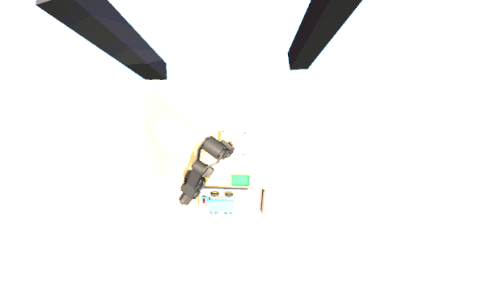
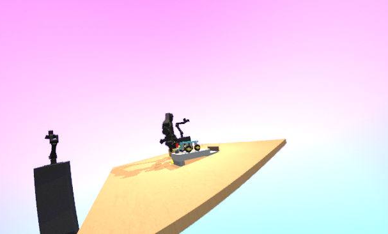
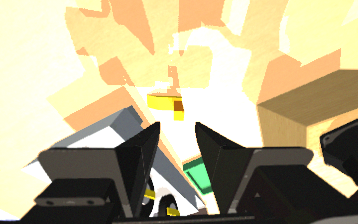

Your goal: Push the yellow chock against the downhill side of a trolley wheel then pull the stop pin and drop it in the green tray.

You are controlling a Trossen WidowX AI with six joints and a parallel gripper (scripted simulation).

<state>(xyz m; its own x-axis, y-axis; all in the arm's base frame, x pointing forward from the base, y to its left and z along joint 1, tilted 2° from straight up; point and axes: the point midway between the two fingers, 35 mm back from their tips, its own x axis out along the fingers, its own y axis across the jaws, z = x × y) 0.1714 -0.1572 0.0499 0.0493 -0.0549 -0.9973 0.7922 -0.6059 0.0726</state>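
The trolley (image 1: pixel 221 205) (image 2: pixel 186 144), pale blue with yellow-hubbed wheels, stands on the grey ramp (image 2: pixel 194 154) (image 3: pixel 125 125). The red-headed stop pin (image 1: pixel 204 200) (image 2: pixel 178 145) sits at its uphill end. The yellow chock (image 3: pixel 164 101) with its orange handle lies on the table beyond my fingers, apart from the trolley. My gripper (image 1: pixel 183 200) (image 3: pixel 177 125) hangs by the ramp's uphill end, close to the pin. Its fingers stand partly apart with nothing between them. One trolley wheel (image 3: pixel 167 204) shows low between the fingers. The green tray (image 1: pixel 239 180) (image 3: pixel 200 172) lies beside the ramp.
A dark end stop (image 1: pixel 262 200) (image 2: pixel 213 148) closes the ramp's downhill end. A tan block (image 3: pixel 305 107) stands at the right of the wrist view. Two dark pillars (image 1: pixel 103 36) (image 1: pixel 322 32) and a camera post (image 2: pixel 54 195) stand off the table (image 2: pixel 178 198).
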